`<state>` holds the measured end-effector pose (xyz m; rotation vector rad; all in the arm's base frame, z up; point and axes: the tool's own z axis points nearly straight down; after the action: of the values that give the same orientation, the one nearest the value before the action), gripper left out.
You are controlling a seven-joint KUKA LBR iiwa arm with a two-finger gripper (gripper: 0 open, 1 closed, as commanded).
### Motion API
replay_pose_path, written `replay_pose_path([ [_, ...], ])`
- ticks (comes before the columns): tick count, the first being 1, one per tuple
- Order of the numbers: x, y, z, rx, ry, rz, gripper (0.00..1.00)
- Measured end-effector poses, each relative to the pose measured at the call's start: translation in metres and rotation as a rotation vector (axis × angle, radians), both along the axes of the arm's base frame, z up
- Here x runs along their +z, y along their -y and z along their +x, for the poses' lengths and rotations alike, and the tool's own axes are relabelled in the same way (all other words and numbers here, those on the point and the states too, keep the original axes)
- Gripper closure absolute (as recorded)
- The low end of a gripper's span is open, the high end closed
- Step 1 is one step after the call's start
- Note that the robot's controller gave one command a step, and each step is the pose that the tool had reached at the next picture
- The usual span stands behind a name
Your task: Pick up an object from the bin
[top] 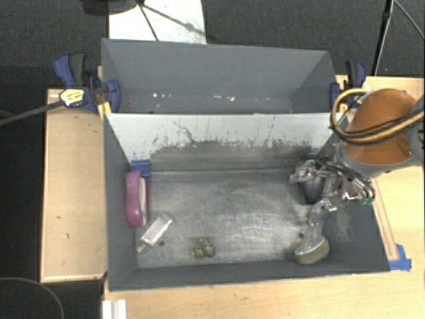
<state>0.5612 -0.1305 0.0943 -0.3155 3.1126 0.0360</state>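
Observation:
My gripper (324,182) hangs low over the right end of the bin, close to the right wall. Just below it, toward the front right corner, is one of its own long silvery fingers with a rounded olive-grey end (311,246). Its thin upper end joins the gripper's underside. A small dark patch sits under the gripper's left side.
Along the left wall lies a pink-purple oblong bottle (135,198) with a separate blue piece behind it. A small clear-and-white piece (155,233) lies in front of it. Near the front wall sits a small olive lumpy thing (203,247). The orange-covered arm and its cables come in from the right.

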Motion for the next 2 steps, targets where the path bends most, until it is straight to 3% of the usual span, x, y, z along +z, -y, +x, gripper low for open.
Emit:
replay_pose_path([
  [1,0.002,-0.009,0.017,-0.08,-0.008,-0.02,0.0],
  [2,-0.015,0.0,0.021,0.03,0.006,-0.002,0.0],
])
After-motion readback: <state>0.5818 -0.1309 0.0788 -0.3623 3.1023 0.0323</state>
